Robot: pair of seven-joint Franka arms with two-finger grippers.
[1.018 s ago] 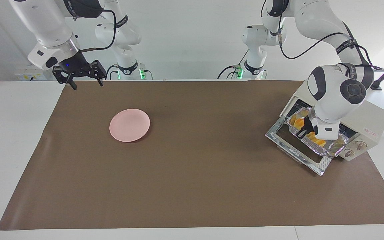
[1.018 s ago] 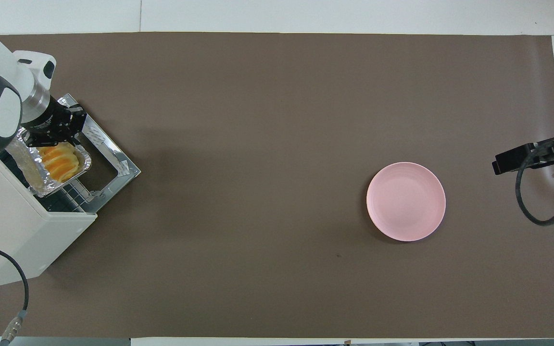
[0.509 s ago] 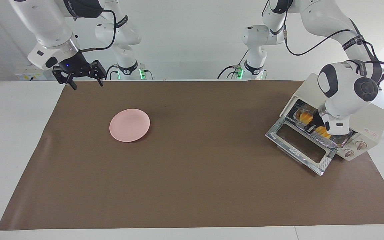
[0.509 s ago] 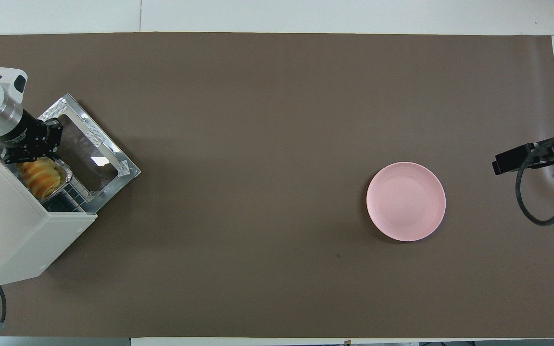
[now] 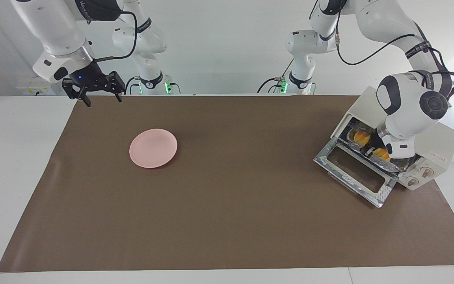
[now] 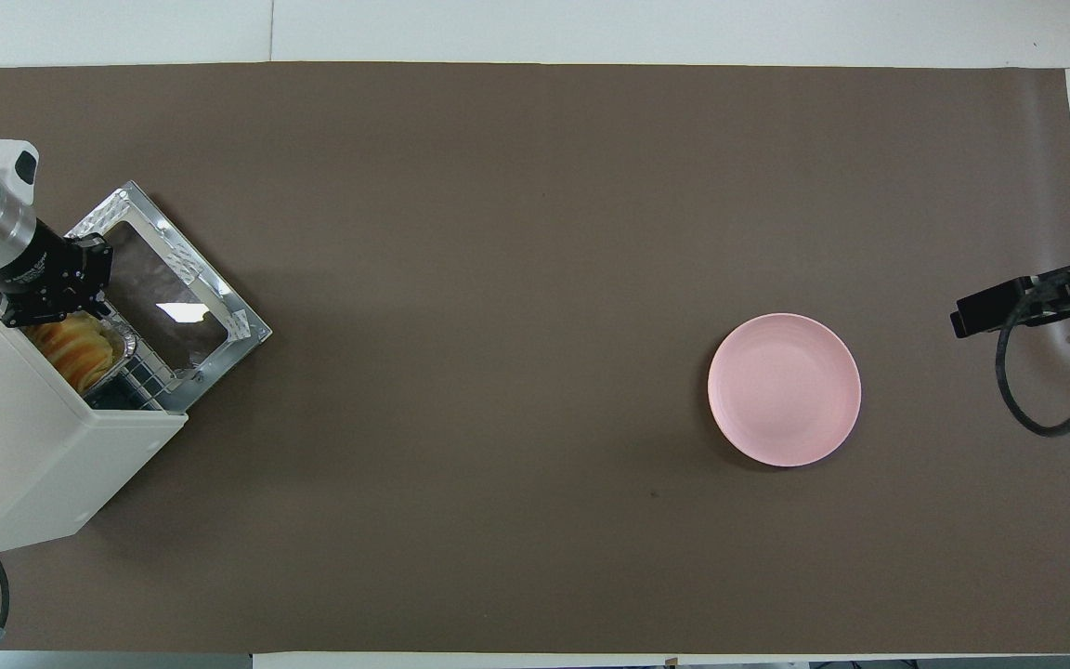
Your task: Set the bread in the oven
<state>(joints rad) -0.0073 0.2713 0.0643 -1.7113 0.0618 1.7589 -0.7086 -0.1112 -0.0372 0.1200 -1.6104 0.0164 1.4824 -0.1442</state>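
Note:
The cream-white oven (image 5: 436, 142) stands at the left arm's end of the table with its glass door (image 5: 353, 173) dropped open. The bread (image 5: 359, 137), fanned yellow-orange slices, lies in a crinkled foil tray (image 5: 390, 166) just inside the oven's mouth. My left gripper (image 5: 370, 149) reaches into the mouth from above and is shut on the tray's rim, hiding the loaf's middle. In the overhead view the bread (image 6: 75, 344) and the foil tray (image 6: 123, 346) show at the opening of the oven (image 6: 33, 446), under the left gripper (image 6: 38, 316). My right gripper (image 5: 97, 94) waits open above the right arm's end of the mat.
A round pink plate (image 5: 153, 148) lies on the brown mat toward the right arm's end; it also shows in the overhead view (image 6: 784, 389). The open door (image 6: 173, 302) juts out over the mat in front of the oven. The oven's two knobs (image 5: 420, 175) face the table's middle.
My left gripper has carried the foil tray with the bread from above the open door into the oven's mouth. The right arm has not moved.

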